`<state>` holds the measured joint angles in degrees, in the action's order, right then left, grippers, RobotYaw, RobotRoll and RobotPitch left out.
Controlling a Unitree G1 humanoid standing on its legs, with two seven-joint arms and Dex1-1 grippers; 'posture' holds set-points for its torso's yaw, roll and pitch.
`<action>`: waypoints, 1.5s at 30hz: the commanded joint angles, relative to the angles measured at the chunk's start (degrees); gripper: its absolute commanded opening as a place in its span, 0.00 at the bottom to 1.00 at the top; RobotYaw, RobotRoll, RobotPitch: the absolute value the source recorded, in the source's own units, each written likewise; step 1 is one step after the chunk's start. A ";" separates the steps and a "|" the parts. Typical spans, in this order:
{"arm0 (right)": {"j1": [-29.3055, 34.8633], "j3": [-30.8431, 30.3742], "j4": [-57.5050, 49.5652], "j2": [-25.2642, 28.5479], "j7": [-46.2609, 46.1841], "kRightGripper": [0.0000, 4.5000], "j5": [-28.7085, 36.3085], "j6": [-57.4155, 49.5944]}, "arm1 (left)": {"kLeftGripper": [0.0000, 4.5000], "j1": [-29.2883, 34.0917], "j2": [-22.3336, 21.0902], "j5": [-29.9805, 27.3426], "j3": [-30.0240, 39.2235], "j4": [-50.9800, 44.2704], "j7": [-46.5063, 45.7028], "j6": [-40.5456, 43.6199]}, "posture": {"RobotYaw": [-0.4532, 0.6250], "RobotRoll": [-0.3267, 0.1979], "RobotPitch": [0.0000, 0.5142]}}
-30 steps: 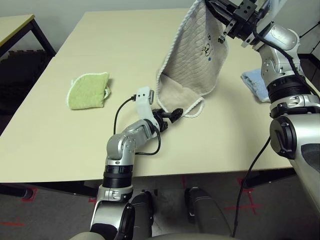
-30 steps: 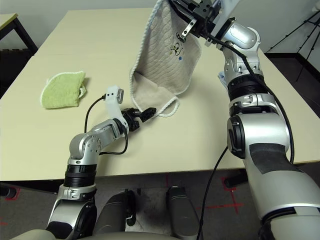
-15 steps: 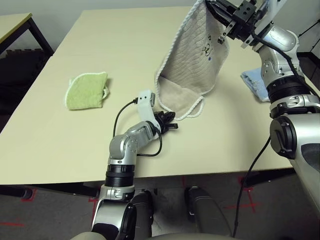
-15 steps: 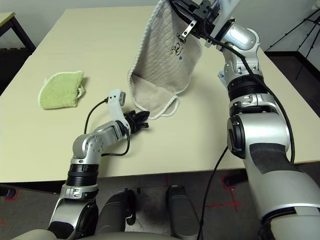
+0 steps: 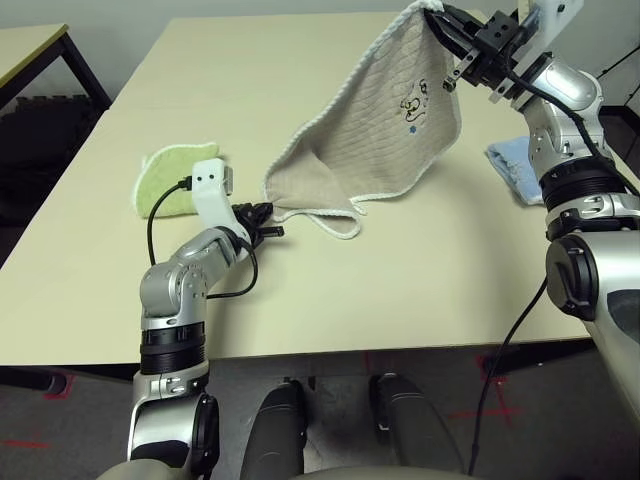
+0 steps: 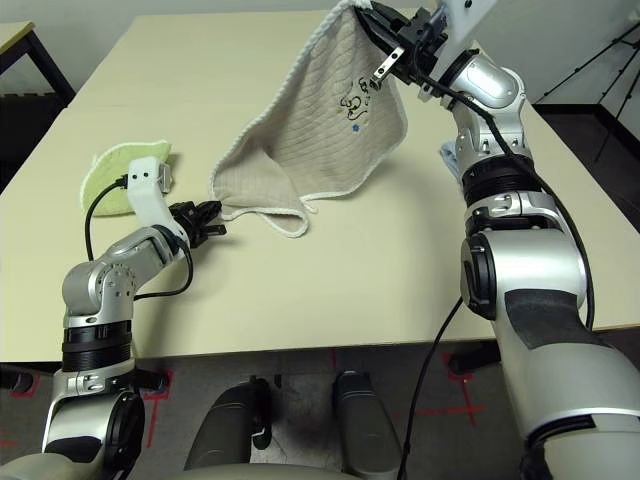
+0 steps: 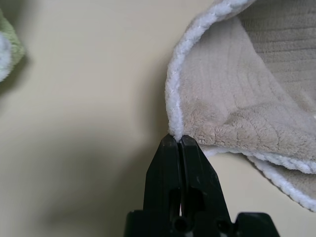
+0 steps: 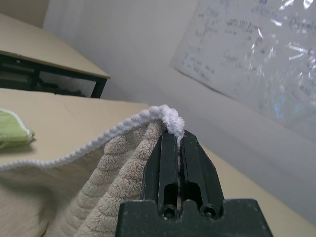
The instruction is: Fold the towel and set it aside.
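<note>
The beige towel (image 5: pixel 375 140) with white edging hangs stretched between my two grippers above the table (image 5: pixel 400 290). My right gripper (image 5: pixel 443 22) holds its top corner high at the back right, shut on the white edging (image 8: pixel 170 118). My left gripper (image 5: pixel 268 211) is low over the table in the middle left, shut on the towel's lower corner (image 7: pixel 174 129). A dark embroidered motif (image 5: pixel 413 103) faces me. The lower hem sags onto the tabletop beside the left gripper.
A folded lime-green towel (image 5: pixel 160 180) lies just behind my left wrist. A light-blue towel (image 5: pixel 512 168) lies at the right edge, behind my right arm. Another table (image 5: pixel 30 48) stands at the far left, and a tripod (image 6: pixel 610 70) beyond the right side.
My left gripper has shut on the towel's lower corner and drawn it to the left, spreading the cloth out. The right gripper still holds the top corner up.
</note>
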<state>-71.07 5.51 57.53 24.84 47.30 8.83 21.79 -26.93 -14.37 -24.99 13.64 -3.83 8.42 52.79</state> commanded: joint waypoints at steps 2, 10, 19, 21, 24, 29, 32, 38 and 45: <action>2.05 -1.58 0.75 1.89 -2.48 0.00 -3.37 -5.06 | 0.01 0.10 -1.98 0.90 -0.05 -1.96 -0.28 0.60 | 0.35 0.62 0.27; 6.36 -5.12 -1.51 3.77 -4.77 0.00 -8.66 -13.76 | 0.01 -0.12 -9.77 3.55 -1.13 -1.72 1.69 -1.14 | 0.35 0.62 0.28; 4.69 -5.01 0.76 3.48 -11.58 0.00 -11.12 -16.27 | 0.01 -2.03 -19.06 7.84 -2.87 -0.25 6.07 -4.15 | 0.36 0.62 0.28; 4.12 -4.91 1.57 3.61 -14.05 0.00 -11.76 -16.15 | 0.01 -2.67 -21.07 8.62 -3.06 0.54 7.30 -4.71 | 0.36 0.62 0.28; 3.09 -4.36 2.86 4.10 -17.53 0.00 -12.21 -16.02 | 0.01 -3.58 -23.80 9.54 -3.27 2.39 9.17 -6.06 | 0.36 0.62 0.28; 1.55 -3.60 3.98 4.57 -20.81 0.00 -11.71 -14.86 | 0.01 -7.25 -27.26 10.56 -3.72 4.95 11.52 -7.78 | 0.35 0.62 0.29; 0.42 -3.16 4.48 4.79 -22.37 0.00 -11.36 -14.35 | 0.01 -11.07 -28.74 11.42 -4.07 7.30 12.40 -8.98 | 0.34 0.62 0.29; 0.70 -3.69 2.48 6.53 -16.96 0.00 -10.37 -17.55 | 0.01 -15.17 -32.36 11.59 -5.29 9.34 16.07 -8.74 | 0.33 0.62 0.30; 3.80 -4.76 -2.61 9.23 -4.58 0.00 -8.91 -26.16 | 0.01 -12.28 -39.37 9.88 -8.62 6.50 26.56 -3.67 | 0.32 0.62 0.33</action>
<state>-68.52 0.56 55.67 31.73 40.70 -0.59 -1.37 -40.51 -51.47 -15.65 5.47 2.71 33.07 47.11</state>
